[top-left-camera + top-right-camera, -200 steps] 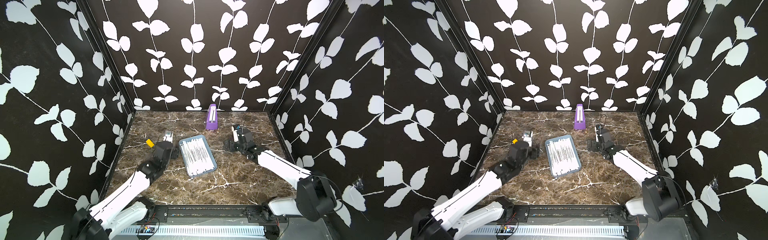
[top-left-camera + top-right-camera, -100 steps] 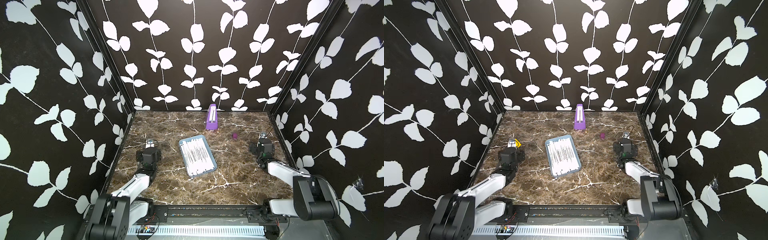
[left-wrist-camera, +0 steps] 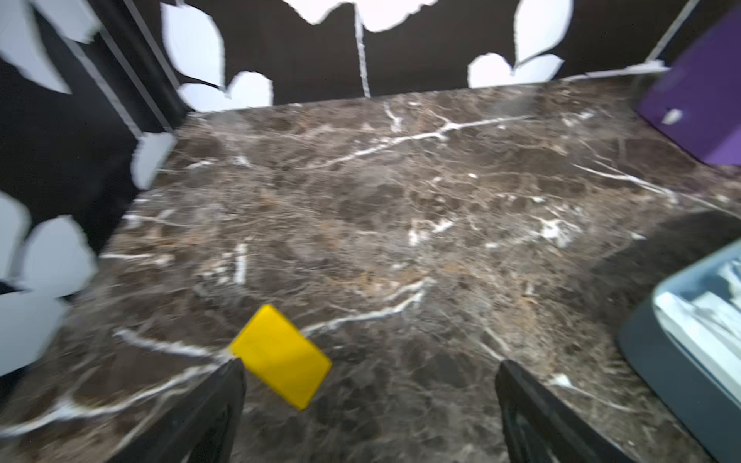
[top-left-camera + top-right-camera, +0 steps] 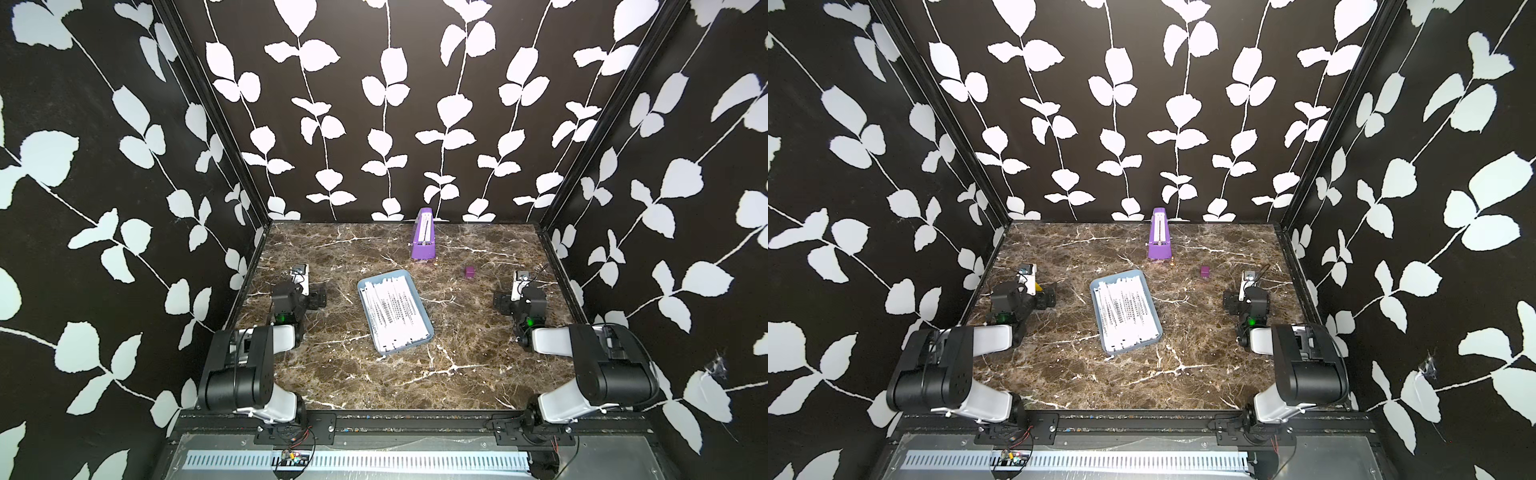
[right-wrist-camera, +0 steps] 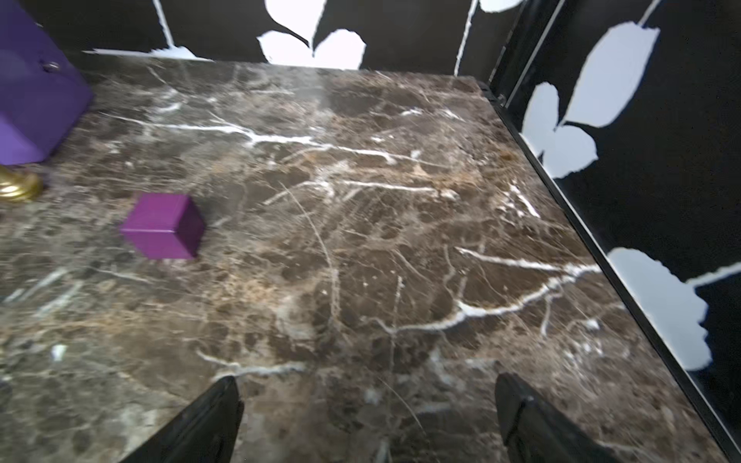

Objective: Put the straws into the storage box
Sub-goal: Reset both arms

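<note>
The storage box (image 4: 407, 345), a shallow light-blue tray, lies at the middle of the marble table in both top views, its rim (image 4: 1133, 347) low. The straws (image 4: 392, 311), white paper-wrapped sticks, lie side by side inside it (image 4: 1125, 313). My left gripper (image 4: 313, 297) rests low at the table's left side, apart from the tray, open and empty (image 3: 369, 401). My right gripper (image 4: 503, 301) rests at the right side, also open with nothing between its fingers (image 5: 367, 409). A corner of the tray (image 3: 681, 360) and some straws (image 3: 705, 316) show in the left wrist view.
A tall purple wedge (image 4: 423, 241) stands at the back centre. A small purple cube (image 4: 469, 272) sits right of it, ahead of the right gripper (image 5: 164, 226). A yellow block (image 3: 280, 360) lies by the left finger. Black leaf-patterned walls enclose the table.
Both arms have drawn back from beside the tray to the table's left and right sides and folded low. The left gripper's jaws have spread wider. The tray and straws have not moved.
</note>
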{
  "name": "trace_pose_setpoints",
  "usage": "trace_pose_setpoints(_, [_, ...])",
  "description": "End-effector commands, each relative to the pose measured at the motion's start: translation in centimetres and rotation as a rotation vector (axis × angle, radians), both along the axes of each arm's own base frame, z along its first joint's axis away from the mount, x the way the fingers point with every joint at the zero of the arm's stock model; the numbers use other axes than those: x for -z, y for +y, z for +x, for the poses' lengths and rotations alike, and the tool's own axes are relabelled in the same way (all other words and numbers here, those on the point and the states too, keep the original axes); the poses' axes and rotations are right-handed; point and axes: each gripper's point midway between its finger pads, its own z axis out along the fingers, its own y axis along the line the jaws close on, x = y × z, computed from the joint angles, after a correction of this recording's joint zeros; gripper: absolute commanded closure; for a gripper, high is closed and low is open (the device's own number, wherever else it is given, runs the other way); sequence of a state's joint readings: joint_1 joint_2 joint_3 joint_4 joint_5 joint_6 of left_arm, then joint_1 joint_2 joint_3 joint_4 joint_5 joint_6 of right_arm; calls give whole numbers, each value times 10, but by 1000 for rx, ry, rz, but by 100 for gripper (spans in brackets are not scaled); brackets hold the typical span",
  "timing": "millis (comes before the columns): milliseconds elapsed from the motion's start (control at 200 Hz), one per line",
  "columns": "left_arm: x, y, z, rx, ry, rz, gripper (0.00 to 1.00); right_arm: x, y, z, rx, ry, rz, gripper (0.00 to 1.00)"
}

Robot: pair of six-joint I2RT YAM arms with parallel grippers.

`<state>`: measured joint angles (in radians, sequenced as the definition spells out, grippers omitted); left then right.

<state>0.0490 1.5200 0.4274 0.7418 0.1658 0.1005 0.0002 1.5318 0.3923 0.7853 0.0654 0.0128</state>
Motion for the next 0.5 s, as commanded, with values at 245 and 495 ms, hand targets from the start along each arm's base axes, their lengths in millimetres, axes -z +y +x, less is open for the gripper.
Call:
trace_pose_setpoints(245, [-10, 11, 4, -146, -85, 52, 1, -17, 7, 10, -33, -61, -13, 1])
trace_pose_setpoints(495, [-11, 11, 4, -144, -97, 52, 1, -18, 7, 10, -32, -64, -13, 1])
